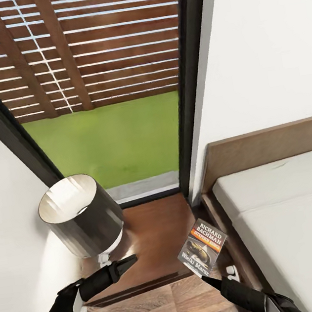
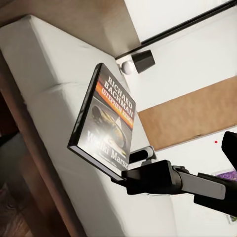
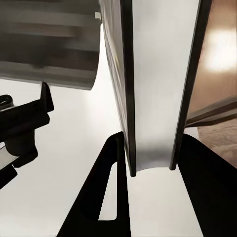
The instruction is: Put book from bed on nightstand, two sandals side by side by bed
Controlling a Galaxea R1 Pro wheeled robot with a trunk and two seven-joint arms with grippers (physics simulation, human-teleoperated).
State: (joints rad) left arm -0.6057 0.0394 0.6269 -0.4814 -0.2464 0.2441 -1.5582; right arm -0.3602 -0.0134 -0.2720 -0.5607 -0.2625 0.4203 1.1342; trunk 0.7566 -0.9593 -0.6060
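Head view: from high up, looking forward and down into the corner by the window [image 1: 110, 83], with the nightstand [image 1: 153, 236] below and the bed [image 1: 283, 207] at the right.
Left wrist view: from beside and fairly near, facing across to the book [image 2: 106, 121] in the right gripper [image 2: 126, 173], the bed behind it.
Right wrist view: very near, looking along its own fingers [image 3: 111, 192] at the book's page edge.
Shared: all three take in the book; the dark shape at the right wrist view's edge is probably the left gripper [image 3: 22, 126].
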